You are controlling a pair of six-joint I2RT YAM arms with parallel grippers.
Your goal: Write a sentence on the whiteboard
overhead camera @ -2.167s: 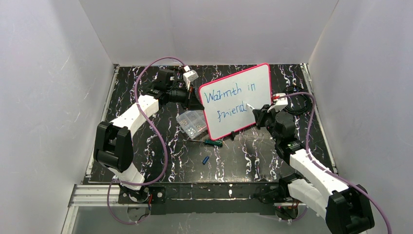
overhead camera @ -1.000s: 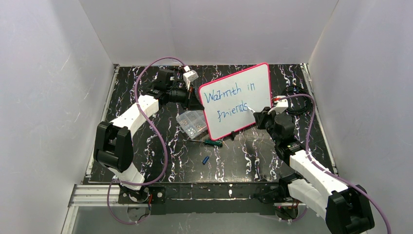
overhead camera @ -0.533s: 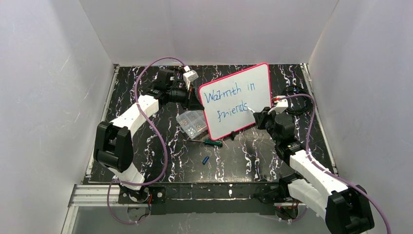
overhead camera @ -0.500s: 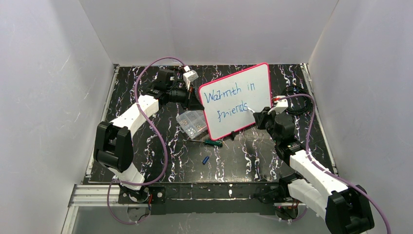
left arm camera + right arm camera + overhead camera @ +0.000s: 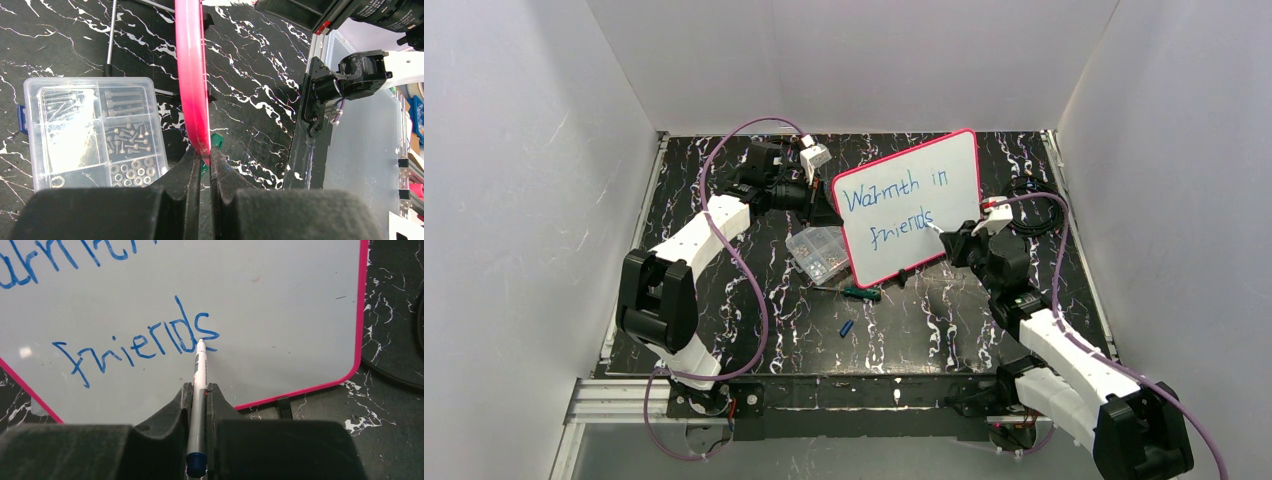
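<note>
Left gripper point(image 5: 204, 154) is clenched on the pink rim at the left edge of the whiteboard point(image 5: 954, 165), holding it tilted up in the upper middle of the top view, just right of the clear screw box point(image 5: 95, 130). In the last couple of seconds the sentence point(image 5: 145, 342) went from "friend" to "friends", so I'd guess only "hip." is left. Right gripper point(image 5: 199, 388) is squeezed nearly closed around the marker point(image 5: 200, 365), tip touching the board right at that "s".
</note>
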